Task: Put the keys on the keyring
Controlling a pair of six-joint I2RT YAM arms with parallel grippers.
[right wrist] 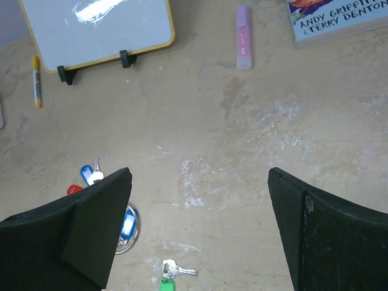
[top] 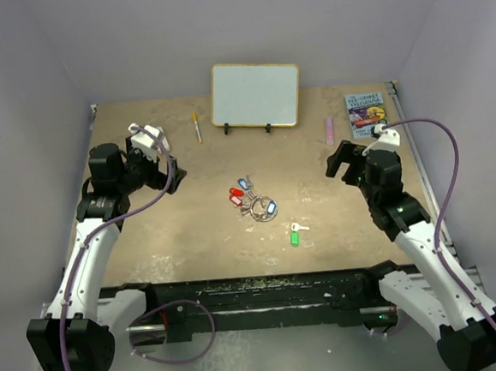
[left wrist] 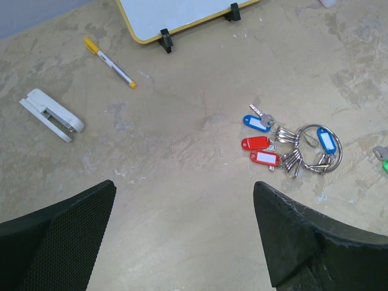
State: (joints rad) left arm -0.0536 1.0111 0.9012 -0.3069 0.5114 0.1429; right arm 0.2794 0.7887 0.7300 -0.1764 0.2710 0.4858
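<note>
The keyring (top: 265, 208) (left wrist: 330, 159) is a thin silver ring lying mid-table with several small keys and red and blue tags (left wrist: 257, 143) fanned to its left. A loose silver key with a green tag (top: 294, 233) (right wrist: 171, 270) lies apart from it, nearer the front. My left gripper (top: 154, 163) (left wrist: 185, 191) hangs open above the table, left of the ring, with nothing between its fingers. Right of the ring, my right gripper (top: 342, 162) (right wrist: 200, 179) also stands open and empty, its left finger (right wrist: 91, 206) covering part of the ring (right wrist: 130, 233).
A white framed board (top: 255, 95) stands at the back, a yellow pen (top: 197, 127) to its left. A white stapler-like object (left wrist: 51, 114) lies left of the pen. A pink marker (top: 330, 129) and a book (top: 366, 113) lie at the back right.
</note>
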